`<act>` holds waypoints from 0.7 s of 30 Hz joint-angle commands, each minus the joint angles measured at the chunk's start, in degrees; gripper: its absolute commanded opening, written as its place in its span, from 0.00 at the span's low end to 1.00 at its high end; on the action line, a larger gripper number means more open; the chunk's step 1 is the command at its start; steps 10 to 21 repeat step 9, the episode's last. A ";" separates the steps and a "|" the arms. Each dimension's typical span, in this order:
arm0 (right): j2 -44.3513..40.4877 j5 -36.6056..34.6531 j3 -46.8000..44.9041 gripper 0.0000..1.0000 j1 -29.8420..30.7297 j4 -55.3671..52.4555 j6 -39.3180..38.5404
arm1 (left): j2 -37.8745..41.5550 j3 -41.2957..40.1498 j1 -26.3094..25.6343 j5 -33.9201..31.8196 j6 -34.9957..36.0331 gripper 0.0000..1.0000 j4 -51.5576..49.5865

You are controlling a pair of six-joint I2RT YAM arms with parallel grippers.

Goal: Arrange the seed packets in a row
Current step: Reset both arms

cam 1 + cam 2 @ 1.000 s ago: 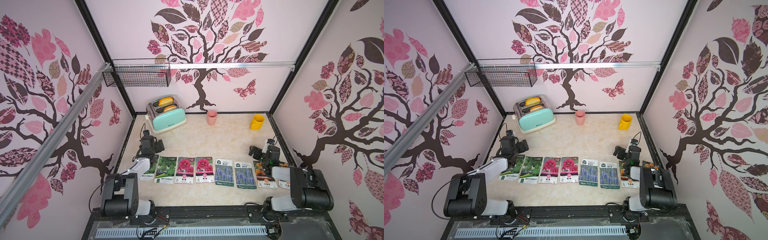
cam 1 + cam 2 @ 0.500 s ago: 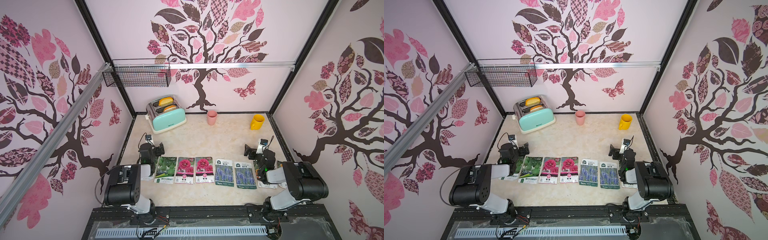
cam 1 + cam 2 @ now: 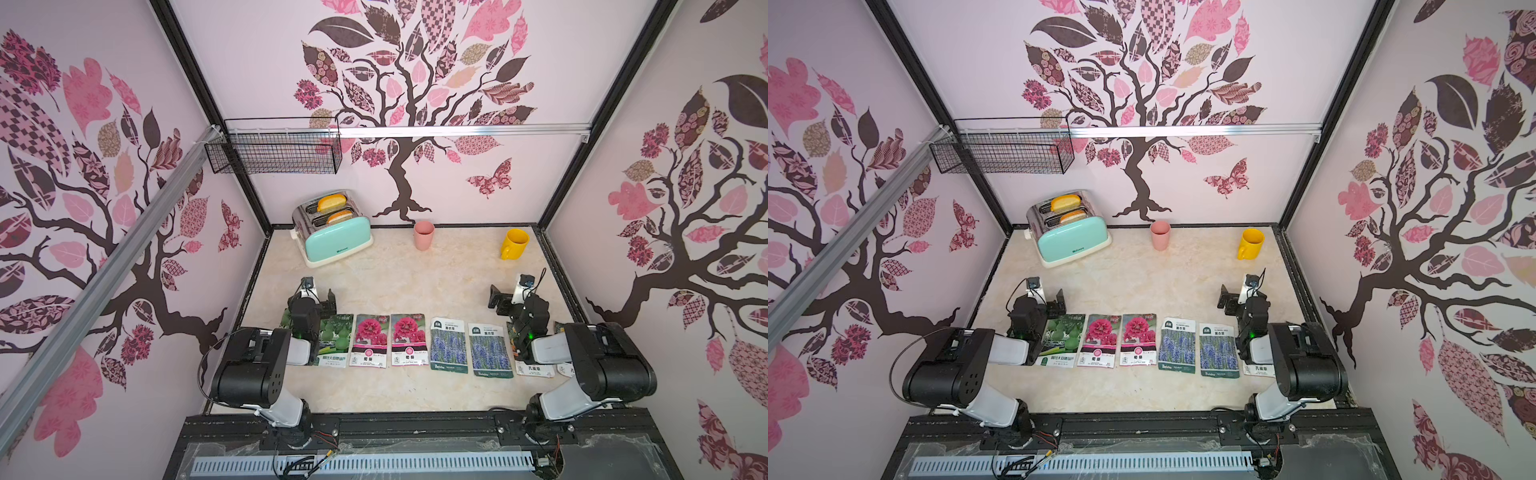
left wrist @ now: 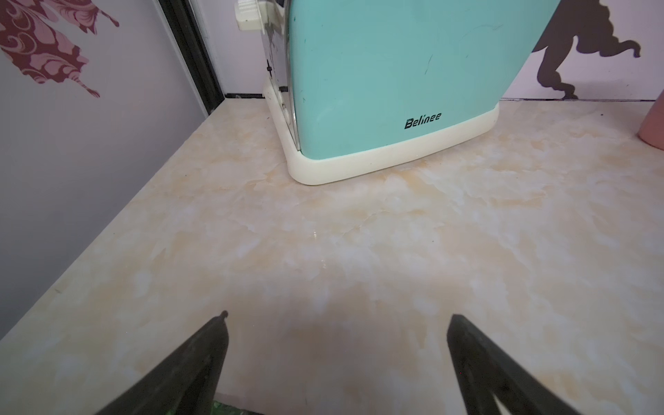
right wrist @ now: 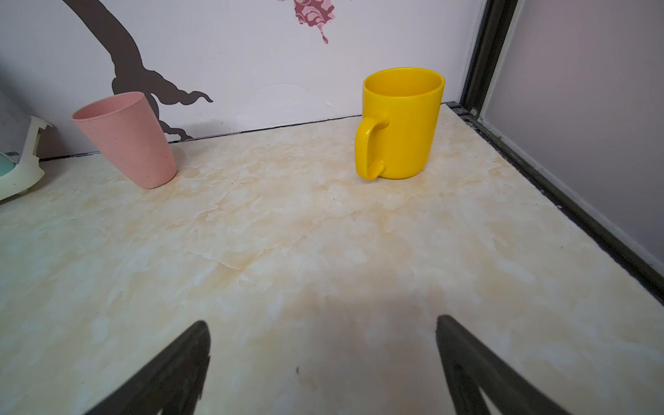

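The seed packets lie flat in a row across the front of the table in both top views: two gourd packets (image 3: 337, 340), two pink flower packets (image 3: 370, 340), two lavender packets (image 3: 448, 350) and two marigold packets (image 3: 535, 368). The end packets are partly hidden under my arms. My left gripper (image 3: 319, 298) (image 4: 337, 316) hovers open and empty just behind the row's left end. A green packet edge (image 4: 222, 407) shows below it. My right gripper (image 3: 509, 298) (image 5: 322, 320) hovers open and empty behind the row's right end.
A mint toaster (image 3: 336, 237) (image 4: 388, 79) with toast stands at the back left. A pink cup (image 3: 424, 235) (image 5: 129, 140) and a yellow mug (image 3: 514, 244) (image 5: 402, 122) stand near the back wall. A wire basket (image 3: 274, 151) hangs on the back wall.
Both arms have moved only a little. The grippers turned just behind the end packets and now point at the back wall. The packets have not moved.
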State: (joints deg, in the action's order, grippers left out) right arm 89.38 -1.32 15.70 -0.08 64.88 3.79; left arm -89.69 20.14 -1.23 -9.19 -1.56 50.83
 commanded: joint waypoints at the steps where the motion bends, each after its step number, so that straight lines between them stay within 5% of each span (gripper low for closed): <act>1: -0.79 -0.71 0.73 1.00 0.45 -0.02 -0.54 | -0.31 2.75 2.51 2.78 -0.93 0.97 -1.56; 21: -0.88 -0.74 0.73 0.99 0.43 -0.02 -0.54 | 0.49 2.27 2.57 2.97 -0.85 0.97 -1.95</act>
